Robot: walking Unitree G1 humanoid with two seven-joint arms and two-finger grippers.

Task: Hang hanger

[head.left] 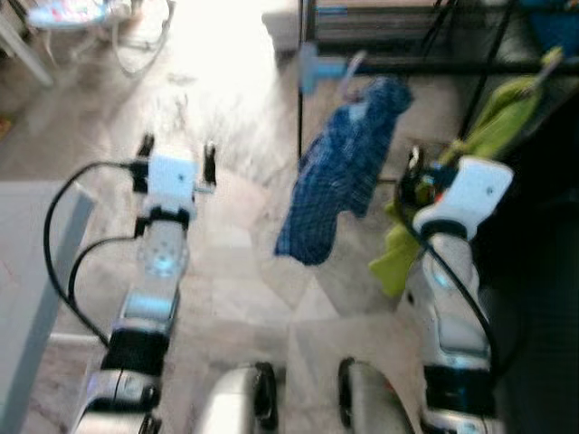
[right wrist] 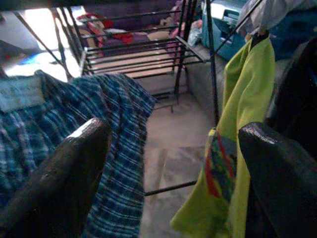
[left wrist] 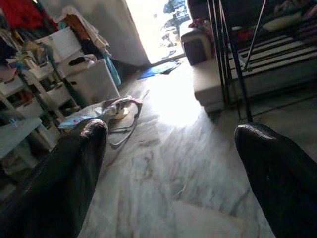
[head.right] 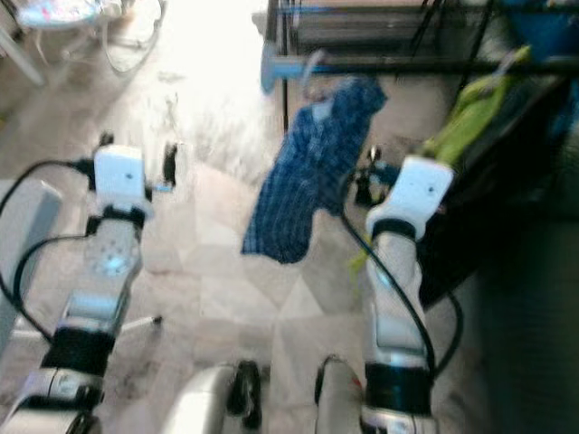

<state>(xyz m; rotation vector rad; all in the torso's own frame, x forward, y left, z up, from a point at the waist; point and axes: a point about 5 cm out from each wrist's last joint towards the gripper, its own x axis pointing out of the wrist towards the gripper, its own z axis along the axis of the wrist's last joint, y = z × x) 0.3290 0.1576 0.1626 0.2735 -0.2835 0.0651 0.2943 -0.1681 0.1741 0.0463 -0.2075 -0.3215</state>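
Nearest you, both silver arms reach forward over the marble floor [head.left: 244, 262]. On your left, the left gripper [head.left: 177, 161] hangs above bare floor with its two black fingers [left wrist: 59, 183] spread wide and nothing between them; beyond it the wrist view looks across sunlit tiles to white storage drawers [left wrist: 89, 79] and a heap of clothes. Moving right, you see a blue checked shirt [head.left: 348, 172] drooping from a hanger hook [head.left: 351, 68] on the black rail of the clothes rack [head.left: 434, 65]; the hanger itself is blurred, so you cannot tell its shape. Your right gripper [head.left: 421, 172] sits just beside that shirt, between it and a yellow-green T-shirt [right wrist: 242, 124] that hangs further right on the same rack. Its fingers [right wrist: 64, 173] stand well apart and grip nothing, with the checked cloth on one side and the green one on the other. Dark garments [head.left: 534, 208] hang at the far right.
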